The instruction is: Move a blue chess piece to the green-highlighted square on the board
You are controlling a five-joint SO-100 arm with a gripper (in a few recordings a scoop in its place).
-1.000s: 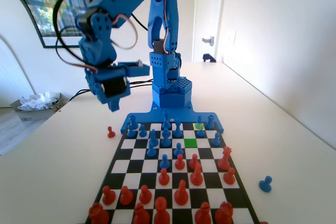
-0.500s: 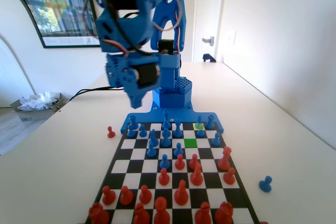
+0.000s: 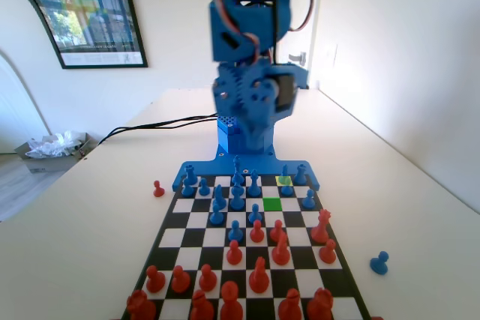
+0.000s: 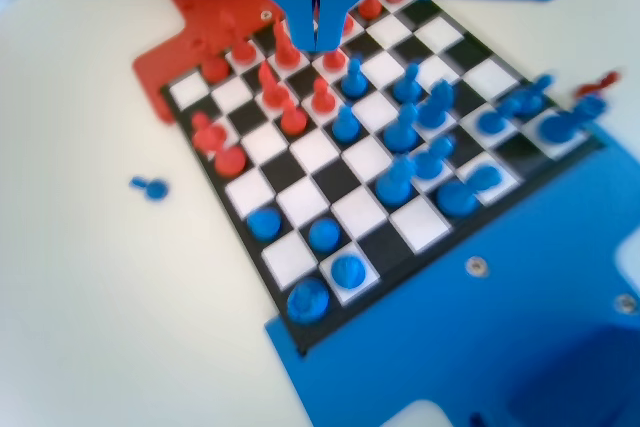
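Observation:
The board (image 3: 300, 219) lies in front of the blue arm, with blue pieces on its far rows and red ones near. The green-highlighted square (image 3: 272, 204) is bare. Blue chess pieces stand close around it, such as one (image 3: 255, 213) just left of it and one (image 3: 286, 176) on the paler yellow-green cell behind it. My gripper (image 3: 253, 136) hangs high over the board's far edge, blurred. In the wrist view its jaws (image 4: 318, 32) stand together with nothing between them, above the board (image 4: 315, 152).
One blue piece (image 3: 379, 262) lies off the board on the table at the right, also seen as a small blue piece (image 4: 150, 187) in the wrist view. A red piece (image 3: 158, 189) stands off the board at the left. A black cable (image 3: 150, 125) runs across the table behind.
The arm has swung from the left side of the fixed view to the middle, above the board's far edge. No piece has moved.

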